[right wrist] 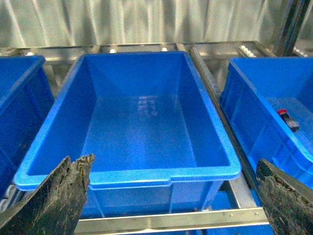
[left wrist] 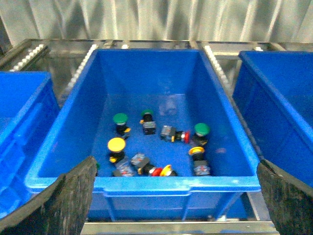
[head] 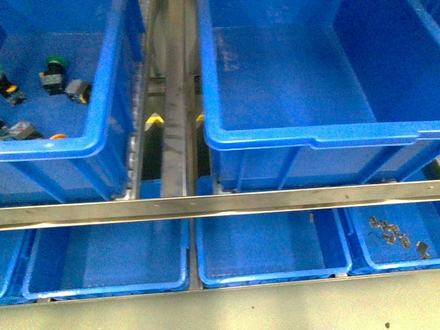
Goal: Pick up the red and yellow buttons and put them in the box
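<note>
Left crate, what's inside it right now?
The crate holds loose push buttons: green caps, yellow caps, red caps. Its near wall hides the floor's front strip, so anything there is unseen.

Silvery rippled wall (right wrist: 146, 22) behind steel rack (head: 220, 203); greenish floor (head: 275, 309).

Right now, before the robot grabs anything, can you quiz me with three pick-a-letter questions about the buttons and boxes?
1. In the front view, the switches lie in: A the left crate; B the right crate; C no crate.
2. Both crates are: A red; B blue; C green.
3. The left gripper is: A shut on a switch; B gripping a rim; C open.
Answers: 1 A, they lie on its floor; the right crate holds none. 2 B, all walls are blue. 3 C, its fingers stand wide apart, holding nothing.
</note>
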{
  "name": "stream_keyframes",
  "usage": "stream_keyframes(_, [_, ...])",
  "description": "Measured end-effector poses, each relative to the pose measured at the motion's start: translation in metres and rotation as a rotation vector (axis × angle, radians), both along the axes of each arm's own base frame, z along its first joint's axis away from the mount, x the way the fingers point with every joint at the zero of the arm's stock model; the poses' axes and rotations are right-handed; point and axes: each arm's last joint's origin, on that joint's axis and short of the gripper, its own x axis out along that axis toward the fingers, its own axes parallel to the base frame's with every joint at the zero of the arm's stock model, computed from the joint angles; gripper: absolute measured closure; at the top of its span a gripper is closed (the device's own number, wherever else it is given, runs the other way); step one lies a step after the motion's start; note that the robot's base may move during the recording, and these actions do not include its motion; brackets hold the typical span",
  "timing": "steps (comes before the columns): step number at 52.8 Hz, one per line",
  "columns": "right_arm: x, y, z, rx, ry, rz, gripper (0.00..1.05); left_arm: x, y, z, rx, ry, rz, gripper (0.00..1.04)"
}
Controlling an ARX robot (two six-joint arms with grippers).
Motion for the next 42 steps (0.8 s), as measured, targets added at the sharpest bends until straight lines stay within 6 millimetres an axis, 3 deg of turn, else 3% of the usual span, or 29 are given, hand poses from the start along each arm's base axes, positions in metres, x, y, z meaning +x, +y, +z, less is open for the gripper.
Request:
stream_keyframes(18, [0.0,0.0,0.0,0.0,0.001,0.002,0.06,0.0,0.0,0.0,0.0,0.0,-0.002,0.08])
stream_keyframes(25, [0.0,0.0,0.0,0.0,0.001,0.002,0.06,0.01,-0.001,0.006,-0.146,0.4,-0.064,0.08])
stream_keyframes(28, [0.0,0.0,0.0,0.0,0.001,0.0,0.06,0.03,-0.001,0.02,-0.197,0.446,-0.048,0.08])
stream_keyframes(36, [0.0,0.0,0.0,0.0,0.001,-0.001,0.06,0.087,-0.001,0.055,-0.236,0.373,0.007,0.08])
stream_keyframes(42, [0.0,0.0,0.0,0.0,0.001,-0.001,0.06,0.147,0.0,0.055,-0.246,0.41,0.101,0.08])
